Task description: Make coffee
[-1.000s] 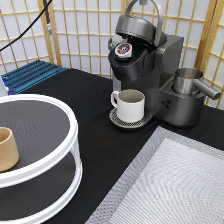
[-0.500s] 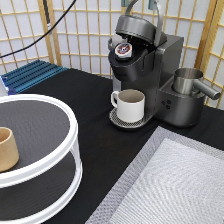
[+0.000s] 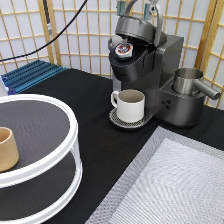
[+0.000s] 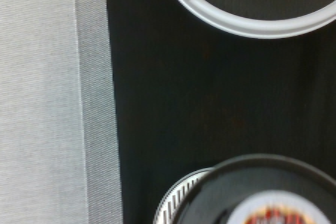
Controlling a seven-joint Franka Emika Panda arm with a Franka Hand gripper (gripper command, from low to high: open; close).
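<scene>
Tan cup point(image 3: 7, 148) is sitting on the white two-tier stand point(image 3: 60, 162) at exterior left. White mug point(image 3: 130, 104) is standing on the drip tray. Coffee pod point(image 3: 123, 49) is resting in the open coffee machine point(image 3: 150, 75). Gripper is showing at the top of the exterior view, and its fingers look open.
</scene>
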